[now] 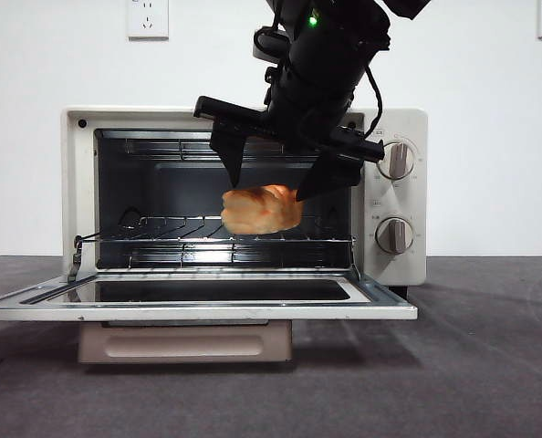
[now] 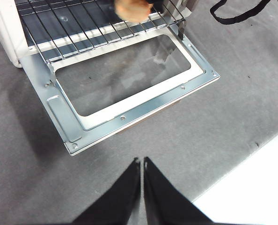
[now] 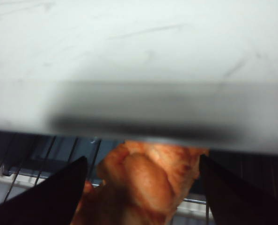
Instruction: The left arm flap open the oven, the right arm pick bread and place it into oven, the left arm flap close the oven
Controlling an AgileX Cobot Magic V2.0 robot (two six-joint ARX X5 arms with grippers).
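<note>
The cream-white oven (image 1: 399, 119) stands with its glass door (image 1: 198, 310) flapped down flat. The golden-orange bread (image 1: 262, 210) is just inside the mouth, at the level of the wire rack (image 1: 161, 239); I cannot tell whether it rests on the rack. My right gripper (image 1: 267, 192) reaches down from above, open, one finger on each side of the loaf. In the right wrist view the bread (image 3: 148, 183) shows between the spread jaws of that gripper (image 3: 142, 158), under the oven's top edge. My left gripper (image 2: 142, 160) is shut and empty, over the grey mat in front of the door (image 2: 129, 112).
Two round knobs (image 1: 397, 160) sit on the oven's right panel. A wall socket (image 1: 148, 16) is behind. A black cable (image 2: 242, 14) hangs in a loop from my right arm, and a white surface (image 2: 256, 187) borders the mat near the left gripper.
</note>
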